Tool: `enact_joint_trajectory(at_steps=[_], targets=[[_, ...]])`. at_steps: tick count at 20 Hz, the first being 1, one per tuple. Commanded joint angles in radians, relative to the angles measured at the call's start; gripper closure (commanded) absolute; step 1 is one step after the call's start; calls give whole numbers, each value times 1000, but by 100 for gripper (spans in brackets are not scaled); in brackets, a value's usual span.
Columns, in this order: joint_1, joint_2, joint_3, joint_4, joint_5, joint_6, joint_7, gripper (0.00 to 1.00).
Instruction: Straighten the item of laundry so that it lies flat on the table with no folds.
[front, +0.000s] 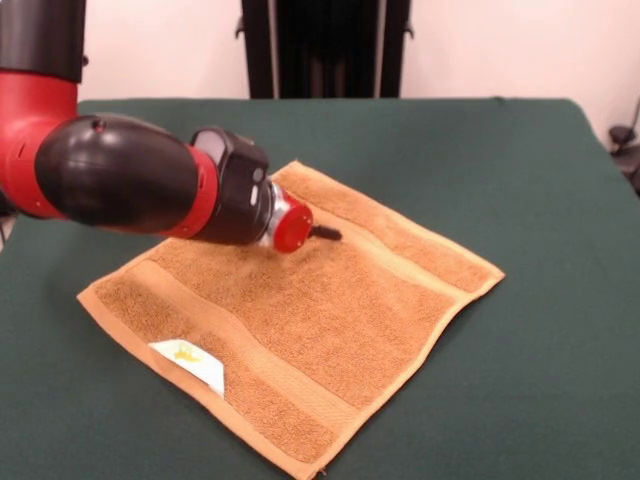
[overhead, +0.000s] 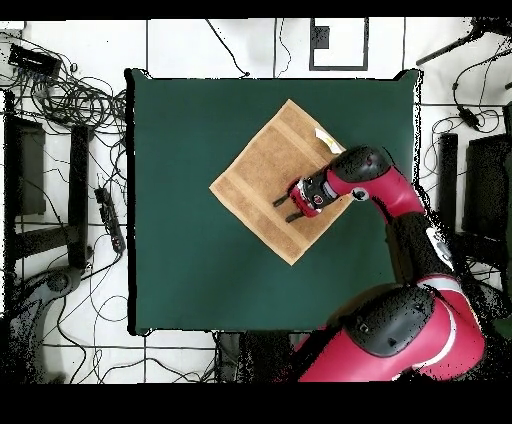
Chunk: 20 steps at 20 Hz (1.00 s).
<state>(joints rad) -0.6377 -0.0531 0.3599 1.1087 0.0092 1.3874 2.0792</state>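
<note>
The orange-tan towel (front: 330, 310) lies spread out on the dark green table (front: 540, 200), turned like a diamond, with flat woven bands near two edges. Its white tag (front: 190, 362) sits at the near-left edge in the front view. No folds show; the arm hides part of the cloth. My gripper (front: 325, 234) is over the towel's middle, pointing sideways, low over the cloth. In the overhead view the gripper (overhead: 286, 208) shows two dark fingers spread apart with nothing between them, above the towel (overhead: 265, 170). The tag (overhead: 328, 140) and the table (overhead: 200, 270) show there too.
My red and black arm (overhead: 390, 195) reaches in from the table's right edge in the overhead view. Cables and black equipment (overhead: 60, 110) lie on the floor to the left. A black stand (front: 320, 45) rises behind the table's far edge.
</note>
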Motion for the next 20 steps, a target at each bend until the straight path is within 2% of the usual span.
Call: enact_joint_trajectory(at_steps=[1, 4, 7, 8, 11, 14, 20], targets=[[51, -168, -26, 345, 43, -4, 128, 0], [53, -181, -24, 384, 45, -21, 116, 0], [82, -159, -42, 266, -7, -9, 98, 0], [92, -179, -50, 240, -16, 1, 105, 0], [109, -231, -46, 169, 2, 11, 121, 0], [109, -255, -23, 125, 27, -55, 97, 0], [113, -209, 0, 2, 41, -134, 75, 0]])
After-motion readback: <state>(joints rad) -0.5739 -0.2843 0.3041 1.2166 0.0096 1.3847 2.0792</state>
